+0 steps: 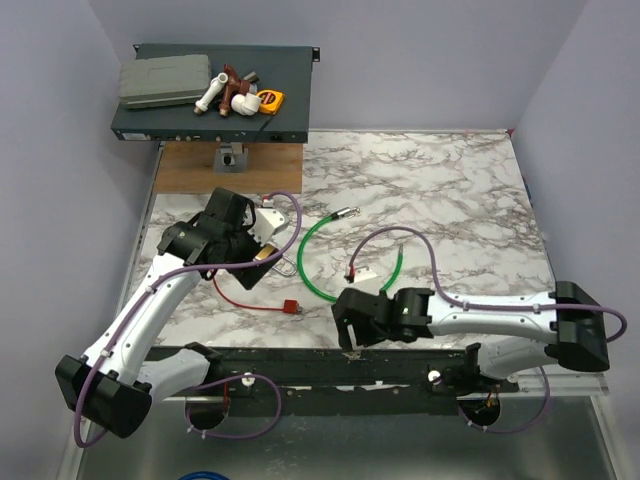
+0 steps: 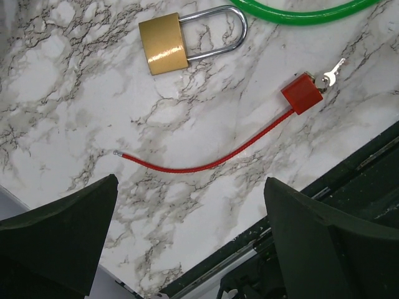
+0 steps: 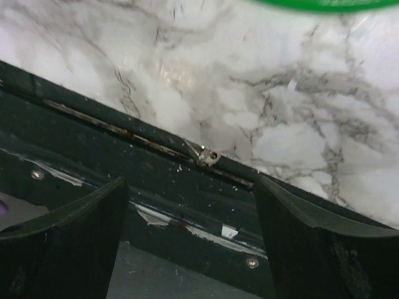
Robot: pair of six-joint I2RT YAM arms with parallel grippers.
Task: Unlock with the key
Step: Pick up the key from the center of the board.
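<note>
left hand (image 2: 190,187): jaws spread as wide as they go, nothing between them; it hangs empty above the tabletop (image 2: 56,93).
right hand (image 3: 190,187): fingers also well parted and empty, low over the dark front rail (image 3: 75,137) at the tabletop's near edge.
under the right hand: a small silvery piece (image 3: 203,155) lies on the seam between rail and marble; it is too small to name.
key (image 2: 328,76): flat on the marble, touching a corner of the red lock block (image 2: 302,93), with a second small key beside it. Whether it is seated in the block cannot be told.
red cable (image 2: 187,169): runs out from the block, its far end lying free.
brass padlock (image 2: 163,43): on its side, shackle apparently shut, near the green cable (image 2: 299,15) and well apart from the key.
step in hand: by my judgement, fetching the key; neither hand has hold of anything.
doing it well: bring the fingers down astride the key's broad head, not its thin blade, because a flat key on marble gives little to pinch. Close slowly. If the key sits in the block, draw it out along its own line so the block is not dragged. The other hand can steady the padlock body.
risk: the key may skate toward the rail.
</note>
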